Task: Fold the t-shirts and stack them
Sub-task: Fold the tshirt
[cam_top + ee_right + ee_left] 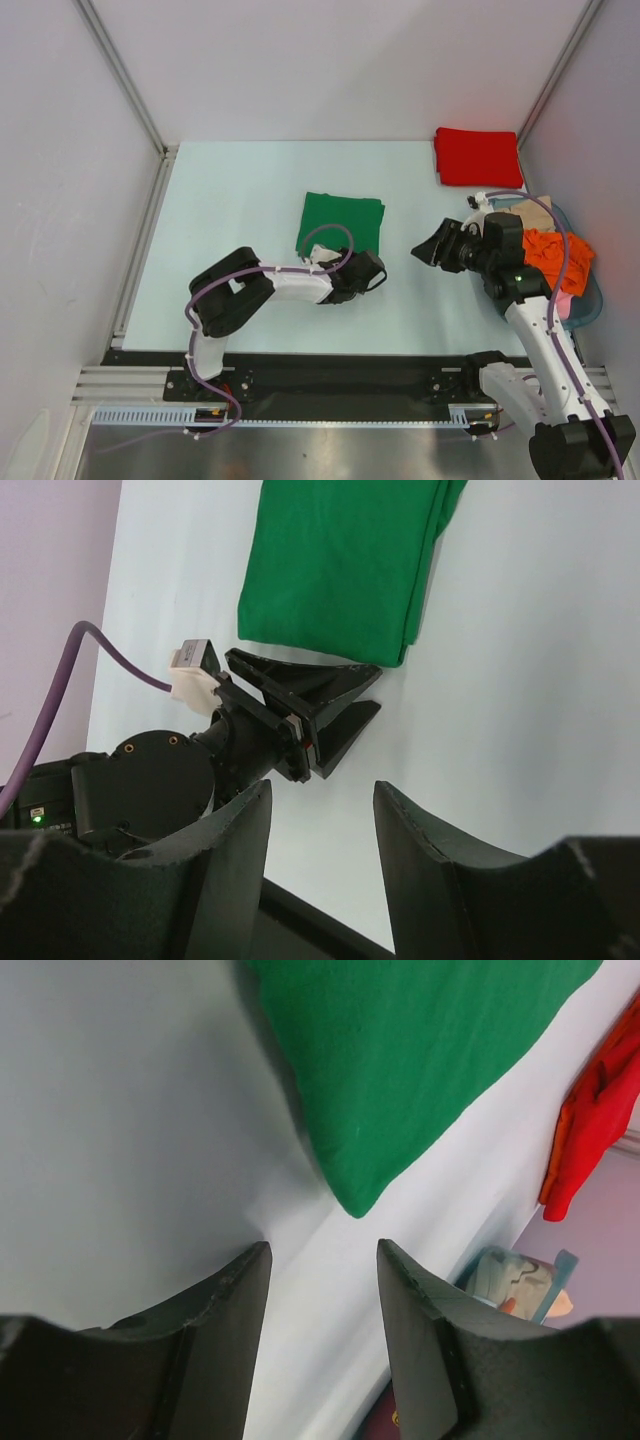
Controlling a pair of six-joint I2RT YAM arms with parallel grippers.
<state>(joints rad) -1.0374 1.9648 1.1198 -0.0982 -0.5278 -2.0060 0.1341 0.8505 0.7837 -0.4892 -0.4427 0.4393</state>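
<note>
Hovering my left claw (pixel 375 270), parted and empty, just beside the near right corner of the folded green t-shirt (pixel 342 222) mid-table (pixel 230 200). Right claw (pixel 426 250) parted, empty. Red t-shirt (pixel 477 157) folded at the far right corner.

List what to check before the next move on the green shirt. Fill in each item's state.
1. Green t-shirt folded flat: ok, a neat rectangle mid-table.
2. Left tool empty: ok, jaws apart, the shirt's corner ahead of them, not between.
3. Right tool empty: ok, jaws apart, nothing between.
4. Red t-shirt folded and ready as stack base: ok, at the far right corner.
5. Green stacked on red: not ok, they lie apart.
6. Left tool's fingers clear of the table: cannot tell.
</note>
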